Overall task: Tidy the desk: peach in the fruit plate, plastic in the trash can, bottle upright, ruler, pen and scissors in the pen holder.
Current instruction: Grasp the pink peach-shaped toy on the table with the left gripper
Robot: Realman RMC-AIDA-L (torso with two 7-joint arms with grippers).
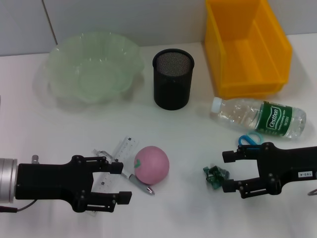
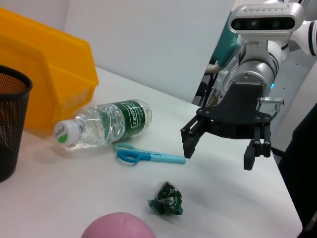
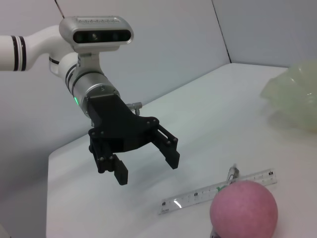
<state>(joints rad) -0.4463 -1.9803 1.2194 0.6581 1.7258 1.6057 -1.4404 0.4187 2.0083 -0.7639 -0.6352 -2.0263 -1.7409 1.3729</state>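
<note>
The pink peach (image 1: 152,165) lies on the white desk (image 1: 59,129), beside the clear ruler (image 1: 117,159) and a pen (image 1: 142,185). My left gripper (image 1: 122,182) is open just left of the peach, over the ruler's end. The crumpled green plastic (image 1: 215,176) lies right of the peach. My right gripper (image 1: 227,171) is open right beside it. The scissors (image 1: 249,140) show blue handles behind that gripper. The bottle (image 1: 260,118) lies on its side. The pen holder (image 1: 172,79), fruit plate (image 1: 91,67) and trash can (image 1: 245,44) stand at the back.
The left wrist view shows the right gripper (image 2: 218,154) hovering over the desk, beyond the scissors (image 2: 148,155) and plastic (image 2: 166,199). The right wrist view shows the left gripper (image 3: 147,168) above the desk, near the ruler (image 3: 218,191) and peach (image 3: 242,208).
</note>
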